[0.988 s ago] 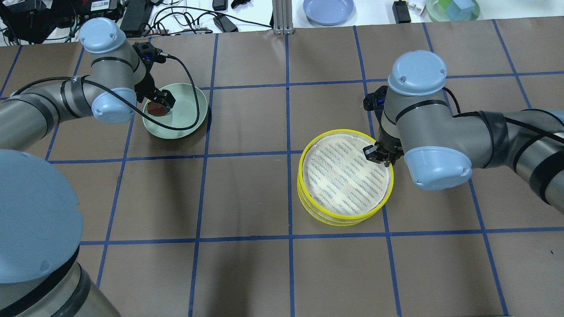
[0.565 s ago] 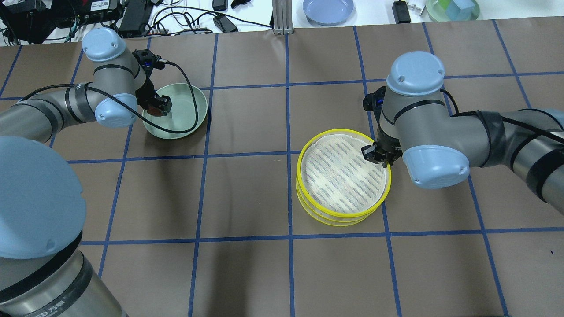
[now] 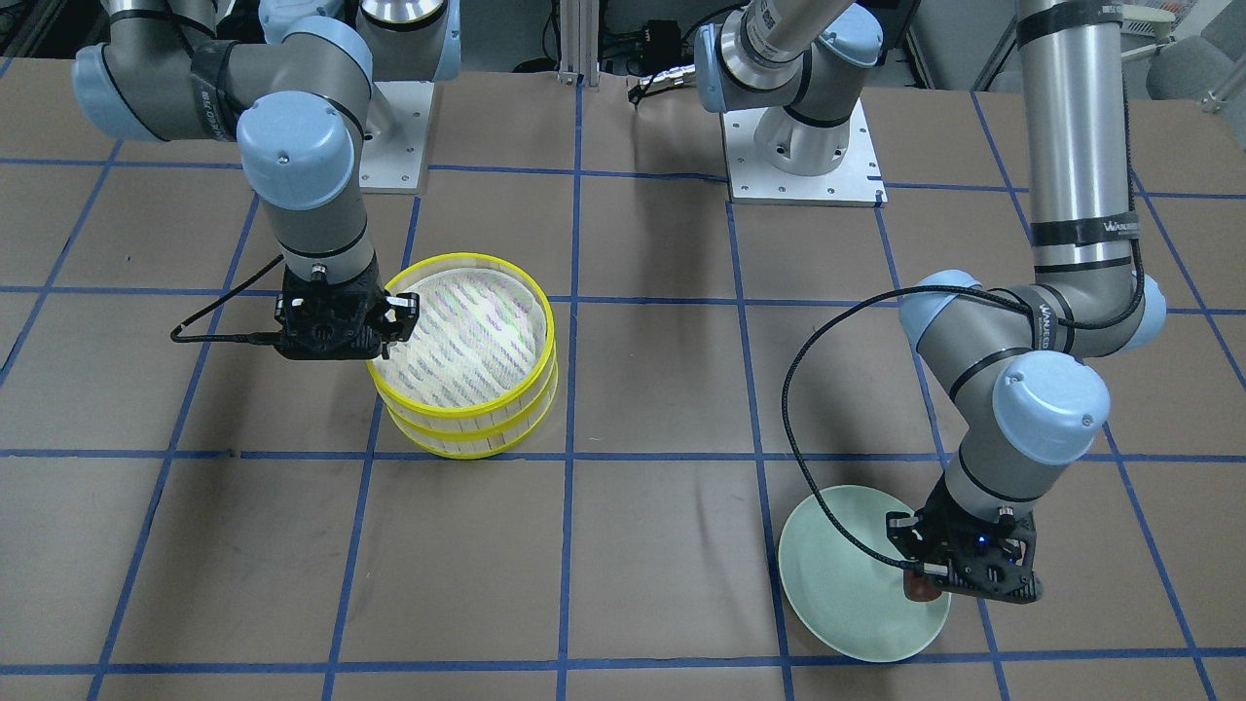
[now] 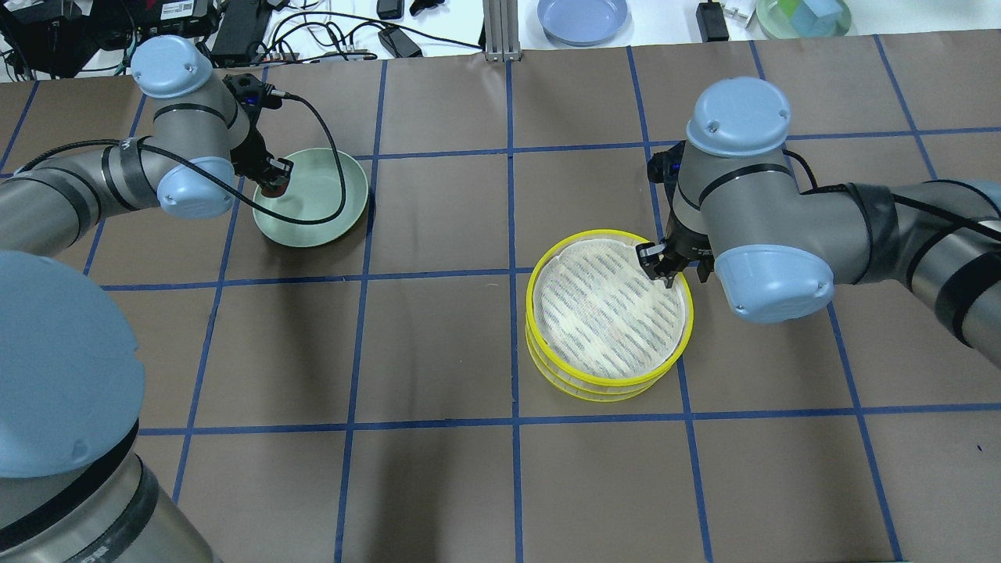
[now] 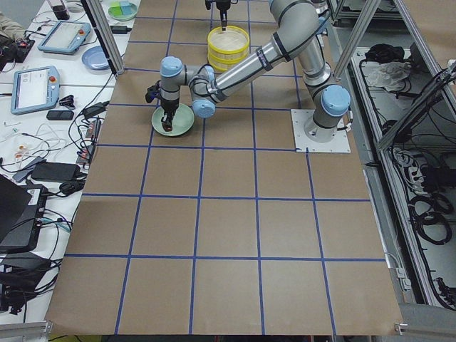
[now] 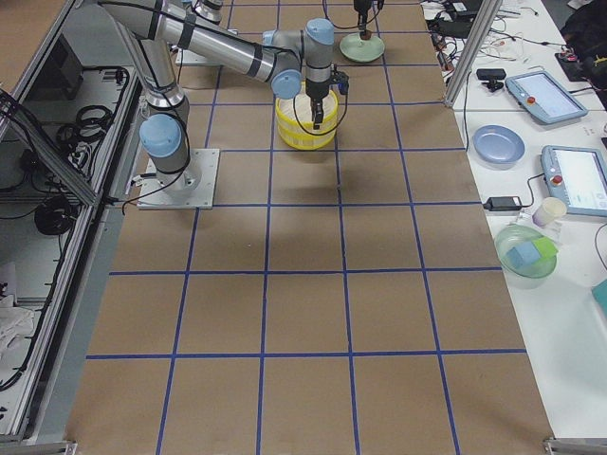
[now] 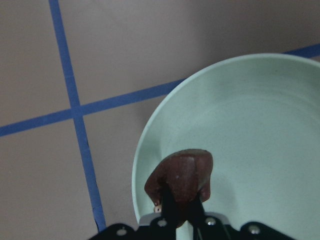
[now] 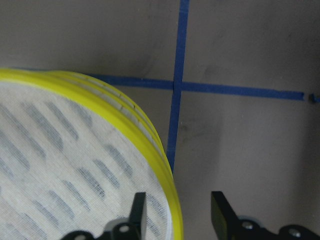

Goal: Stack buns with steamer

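A brown paper-covered table (image 4: 438, 344), ruled into squares by blue tape, fills the scene, with one robot arm reaching in from each side.

Toward the robot's right sits the steamer (image 4: 530, 305), its yellow-rimmed tiers stacked on one another and the whitish slatted base of the top tier bare. On the robot's left lies a pale green plate (image 4: 328, 211).

The right gripper (image 8: 179, 206) straddles the top tier's rim with its fingers set apart, one inside the wall and one outside. It has crept only slightly along the rim over the last second, and from this close angle it is hard to say whether either finger touches the plastic.

The left gripper (image 7: 181, 200) shows the real change. A second ago it sat low in the plate around the brown bun (image 7: 182, 172). It has since sunk slightly and drawn toward the plate's near edge, fingers pinched narrowly on the bun, which still lies on the green surface.

So the pick looks under way, and the carry across to the steamer is probably next. The cream-white bun shows in no view.
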Tool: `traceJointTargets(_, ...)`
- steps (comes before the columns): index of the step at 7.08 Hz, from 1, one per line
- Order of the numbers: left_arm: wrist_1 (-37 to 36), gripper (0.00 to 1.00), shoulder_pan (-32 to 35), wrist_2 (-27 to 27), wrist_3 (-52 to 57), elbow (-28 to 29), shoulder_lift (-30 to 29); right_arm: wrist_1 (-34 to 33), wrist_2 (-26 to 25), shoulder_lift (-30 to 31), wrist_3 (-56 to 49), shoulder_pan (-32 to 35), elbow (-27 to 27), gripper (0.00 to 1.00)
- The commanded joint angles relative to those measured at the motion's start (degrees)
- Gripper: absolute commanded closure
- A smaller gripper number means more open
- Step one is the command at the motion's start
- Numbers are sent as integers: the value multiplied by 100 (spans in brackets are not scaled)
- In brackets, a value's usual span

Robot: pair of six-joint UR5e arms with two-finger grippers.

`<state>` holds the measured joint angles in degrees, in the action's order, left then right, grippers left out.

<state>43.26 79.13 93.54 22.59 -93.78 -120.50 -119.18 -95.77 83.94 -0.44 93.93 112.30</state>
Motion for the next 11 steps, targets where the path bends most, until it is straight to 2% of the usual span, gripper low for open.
traceJointTargets(1, 645, 100, 295, -350, -1337, 9, 542, 324, 277, 105, 123, -6, -680, 1)
traceJointTargets(2, 1014, 100, 523, -789, -2345, 9, 849, 926, 313, 201, 123, -15, -1162, 1)
traceJointTargets(3, 1227, 100, 838, -889, -2956, 9, 1087, 1628, 314, 306, 123, -50, -1602, 1)
traceJointTargets(6, 1492, 100, 2216, -1398, -5598, -8, 1406, 2632, 392, 842, 544, -50, -2315, 0)
traceJointTargets(7, 1484, 100, 2726, -1547, -6347, -17, 1424, 2767, 375, 835, 545, -41, -2501, 0)
traceJointTargets(9, 1466, 100, 3291, -2047, -7421, -88, 1406, 2769, 393, 835, 615, -32, -2494, 0)
traceJointTargets(11, 1536, 99, 3627, -2112, -7840, -236, 1371, 2769, 384, 826, 615, -32, -2476, 0)
